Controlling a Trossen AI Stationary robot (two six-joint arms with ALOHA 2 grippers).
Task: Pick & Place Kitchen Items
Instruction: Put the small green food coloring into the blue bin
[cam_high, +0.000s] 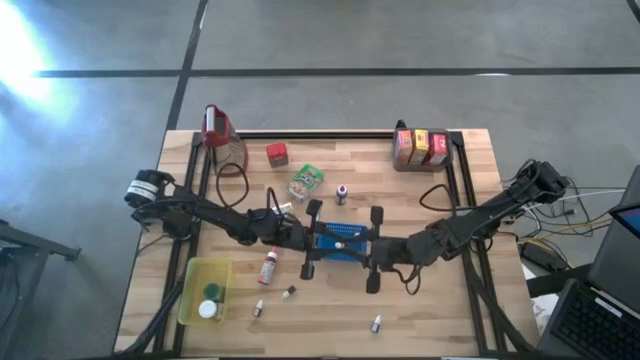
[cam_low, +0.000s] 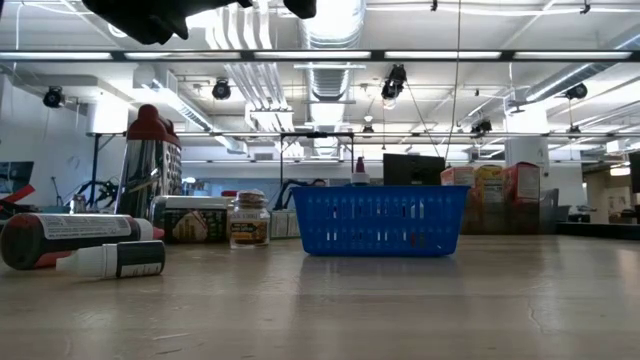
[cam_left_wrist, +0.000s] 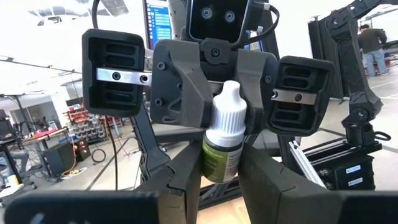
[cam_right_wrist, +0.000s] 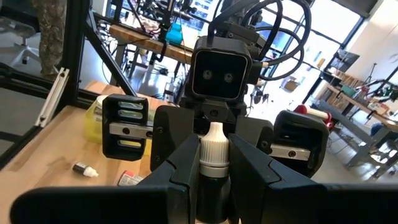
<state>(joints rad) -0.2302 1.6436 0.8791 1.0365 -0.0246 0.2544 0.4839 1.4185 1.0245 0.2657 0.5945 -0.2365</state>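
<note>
A small bottle (cam_left_wrist: 221, 140) with a white cap and a green label hangs between my two grippers, above the blue perforated tray (cam_high: 340, 238) at the table's middle. My left gripper (cam_left_wrist: 221, 165) comes from the table's left and my right gripper (cam_right_wrist: 214, 171) from the right. They face each other, both shut on this bottle. From overhead the bottle's cap shows as a small white dot between the two grippers (cam_high: 342, 243). The tray (cam_low: 380, 220) rests flat on the wood. My left gripper pinches the bottle's green-labelled body (cam_left_wrist: 214, 163) between its two fingers, coming about level from the table's left. The bottle stands cap up, lifted clear of the tray. My right gripper pinches the same bottle between its two fingers, higher up at the white shoulder under the cap (cam_left_wrist: 229, 124). Its fingers (cam_left_wrist: 186, 93) come about level from the table's right, opposite my left gripper's. The cap (cam_right_wrist: 214, 135) sticks up above them.
A yellow bin (cam_high: 190, 295) with round lids stands near left. A red-topped box grater, a red carton (cam_high: 277, 153), a green packet (cam_high: 305, 182) and cartons (cam_high: 420, 147) lie toward the far edge. Small bottles (cam_high: 268, 268) (cam_high: 377, 323) lie on the near half.
</note>
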